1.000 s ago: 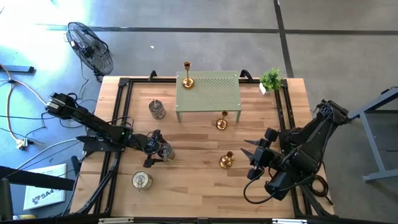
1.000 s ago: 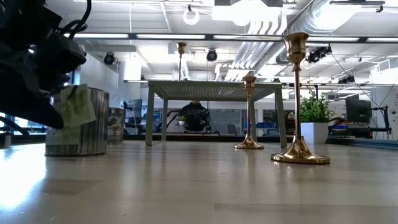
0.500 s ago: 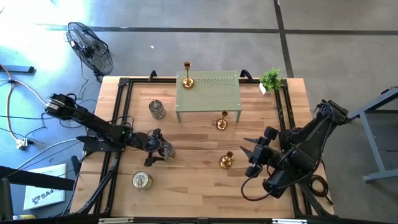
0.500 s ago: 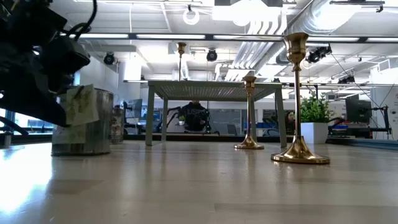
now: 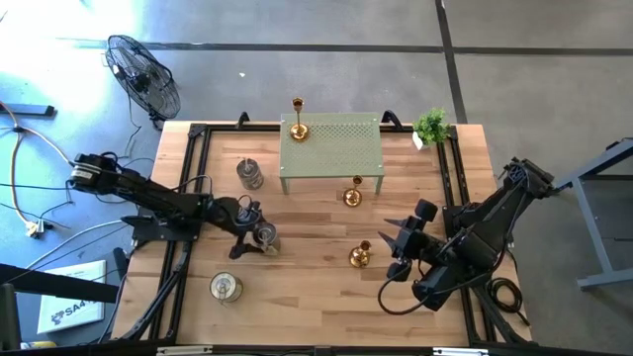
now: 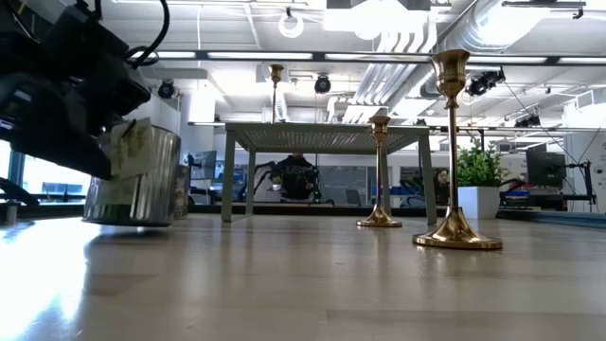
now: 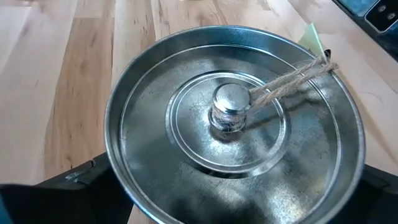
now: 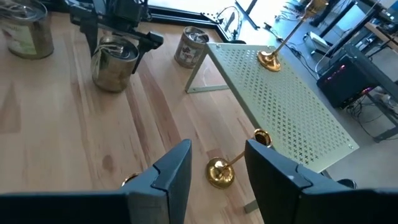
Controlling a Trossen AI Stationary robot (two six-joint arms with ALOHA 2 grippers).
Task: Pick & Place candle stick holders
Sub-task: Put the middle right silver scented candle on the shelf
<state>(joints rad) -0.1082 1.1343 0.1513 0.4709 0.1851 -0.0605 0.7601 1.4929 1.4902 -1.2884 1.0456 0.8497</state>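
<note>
My left gripper [image 5: 247, 233] is shut on a squat silver jar-like holder [image 5: 265, 235], which has a knobbed lid with twine [image 7: 231, 112]. In the low view this holder [image 6: 142, 175] hangs just above the table. Two more silver holders stand at the far left [image 5: 250, 175] and near left [image 5: 226, 287]. One gold holder [image 5: 298, 127] stands on the green perforated stand [image 5: 336, 148], one [image 5: 353, 195] stands at the stand's front, and one [image 5: 359, 255] stands mid-table. My right gripper [image 5: 396, 242] is open and empty, just right of that last gold holder. My left gripper pinches the silver holder between its two fingers [image 7: 87, 182], on opposite sides of its round wall just under the lid's rim [image 7: 118, 168]. The fingers come slanting from the table's left and above. The holder is lifted just clear of the table, slightly tilted.
A small green potted plant [image 5: 431, 126] stands at the far right corner. Black rails [image 5: 188, 188] run along the table's left and right sides. Bare wood lies between the held holder and the mid-table gold one. A fan [image 5: 143, 74] stands on the floor beyond the table.
My left gripper has risen a little and gone slightly toward the table's right edge, lifting the silver holder off the table. My right gripper has moved toward the table's left, nearer the mid-table gold holder, and stays open.
</note>
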